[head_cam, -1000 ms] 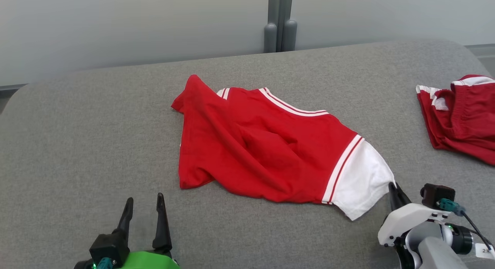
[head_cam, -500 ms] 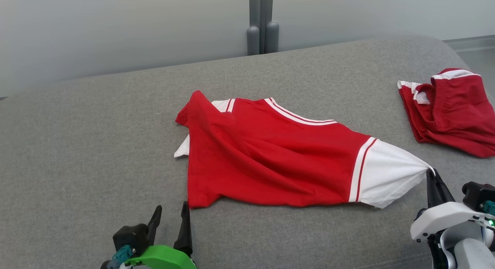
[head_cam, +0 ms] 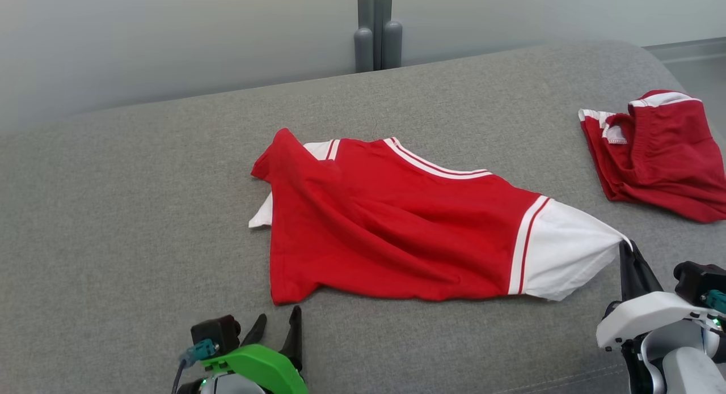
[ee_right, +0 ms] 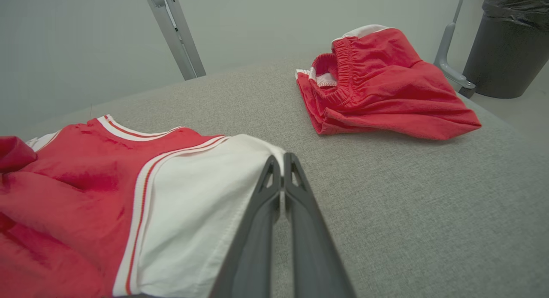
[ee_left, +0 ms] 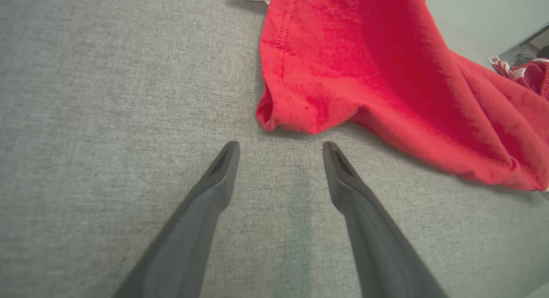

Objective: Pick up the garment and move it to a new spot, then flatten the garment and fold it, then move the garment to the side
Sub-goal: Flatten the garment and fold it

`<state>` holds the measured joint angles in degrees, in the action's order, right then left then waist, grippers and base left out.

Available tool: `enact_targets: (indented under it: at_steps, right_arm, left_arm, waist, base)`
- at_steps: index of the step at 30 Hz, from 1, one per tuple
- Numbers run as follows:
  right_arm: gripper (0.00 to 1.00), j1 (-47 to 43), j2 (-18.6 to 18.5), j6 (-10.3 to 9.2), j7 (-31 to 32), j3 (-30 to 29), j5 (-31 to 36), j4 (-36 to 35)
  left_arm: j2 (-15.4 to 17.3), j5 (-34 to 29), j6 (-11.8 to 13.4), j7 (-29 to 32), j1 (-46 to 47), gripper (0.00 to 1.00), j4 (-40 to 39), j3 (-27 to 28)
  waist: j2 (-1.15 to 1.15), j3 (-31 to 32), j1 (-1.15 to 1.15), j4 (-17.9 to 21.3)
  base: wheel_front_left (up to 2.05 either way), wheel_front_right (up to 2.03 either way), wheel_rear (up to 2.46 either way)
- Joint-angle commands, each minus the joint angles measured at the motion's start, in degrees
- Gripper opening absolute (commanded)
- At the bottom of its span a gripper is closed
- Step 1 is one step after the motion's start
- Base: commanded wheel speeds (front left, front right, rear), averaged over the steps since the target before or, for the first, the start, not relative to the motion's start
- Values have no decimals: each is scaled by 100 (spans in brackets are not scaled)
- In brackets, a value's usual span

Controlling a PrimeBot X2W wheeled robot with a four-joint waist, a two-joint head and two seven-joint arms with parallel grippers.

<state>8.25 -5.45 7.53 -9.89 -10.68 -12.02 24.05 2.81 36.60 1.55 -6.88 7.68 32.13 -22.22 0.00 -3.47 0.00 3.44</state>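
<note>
Grey cushion (head_cam: 142, 212) bears the garment (head_cam: 385, 224), its sleeve (head_cam: 561, 258) clamped by right gripper (head_cam: 625, 246); left gripper (head_cam: 279, 314) spread; red shorts (head_cam: 658, 150) aside.

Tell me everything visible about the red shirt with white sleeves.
The red shirt is soft, jersey-like fabric with white sleeves and striped trim. It lies rumpled on the grey cushion, one white sleeve drawn to a point where the right pincer is shut on it. The open left pincer sits short of its lower hem corner, apart.

red shorts (head_cam: 658, 156), black bin (ee_right: 508, 49), grey post (head_cam: 374, 28)
</note>
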Motion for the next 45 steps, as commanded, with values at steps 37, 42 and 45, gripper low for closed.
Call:
enact_targets:
  at_steps: [37, 42, 45]
  right_arm:
    - [0, 154, -121, -8, -238, 491, -1107, -1116]
    - [0, 35, -215, -7, -138, 455, -1629, -1968]
    - [0, 18, -243, -4, -45, 404, -1898, -2525]
  left_arm:
    - [185, 2238, -597, -821, 1154, 0, 244, 59]
    - [328, 2307, -478, -826, 826, 0, -1070, 425]
    - [431, 2350, -323, -737, 635, 0, -1958, 504]
  waist:
    - [0, 152, 0, 208]
    - [0, 310, 0, 172]
    - [0, 393, 0, 152]
  base:
    - [0, 0, 0]
    - [0, 0, 0]
    - [0, 0, 0]
